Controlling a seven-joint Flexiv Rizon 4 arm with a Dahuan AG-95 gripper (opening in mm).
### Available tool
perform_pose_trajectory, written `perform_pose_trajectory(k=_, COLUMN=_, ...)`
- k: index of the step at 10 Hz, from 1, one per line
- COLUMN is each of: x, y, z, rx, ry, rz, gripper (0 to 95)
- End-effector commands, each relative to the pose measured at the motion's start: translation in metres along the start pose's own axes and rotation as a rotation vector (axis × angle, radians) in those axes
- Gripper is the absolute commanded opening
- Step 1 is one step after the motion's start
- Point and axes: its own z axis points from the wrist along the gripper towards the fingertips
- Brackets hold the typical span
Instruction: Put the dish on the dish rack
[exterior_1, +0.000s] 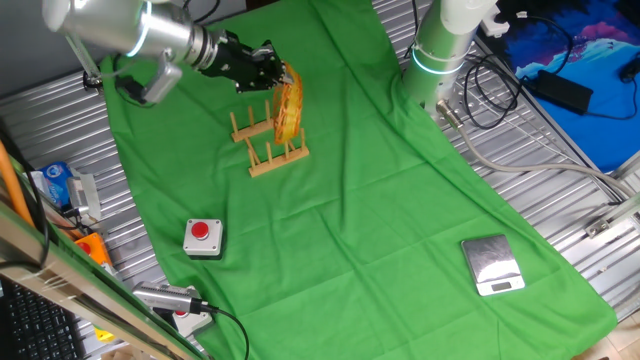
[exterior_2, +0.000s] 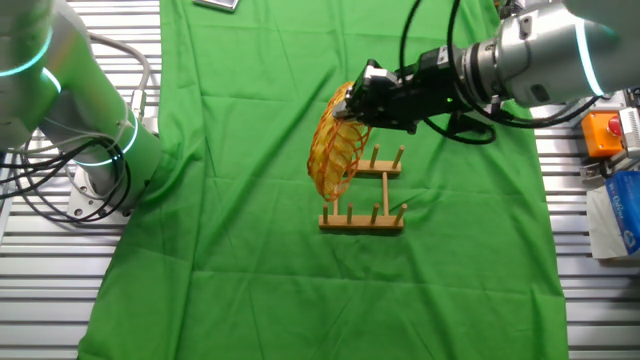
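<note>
The dish (exterior_1: 289, 107) is a yellow woven wicker plate with reddish streaks, held on edge, nearly upright. In the other fixed view the dish (exterior_2: 336, 152) is held at the left end of the dish rack (exterior_2: 364, 198). The dish rack (exterior_1: 272, 141) is a small wooden rack with upright pegs on the green cloth. The dish's lower edge is held just above the pegs at the rack's end. My gripper (exterior_1: 276, 72) is shut on the dish's upper rim; it also shows in the other fixed view (exterior_2: 358, 103).
A red button box (exterior_1: 203, 236) lies on the green cloth (exterior_1: 380, 200) near the front left. A small silver scale (exterior_1: 491, 265) sits at the front right. The arm's base (exterior_1: 440, 50) stands at the back. Cables and boxes lie off the cloth's edges.
</note>
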Motion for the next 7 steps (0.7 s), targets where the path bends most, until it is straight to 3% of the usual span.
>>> perform_pose_trajectory(k=1, x=0.0012, y=-0.0001, z=0.0018, rx=-0.011, ry=0.058, rz=-0.029, gripper=0.0)
perform_pose_trajectory(k=7, x=0.0043, y=-0.0043, z=0.0040, rx=-0.082, ry=0.079, rz=-0.106, gripper=0.0)
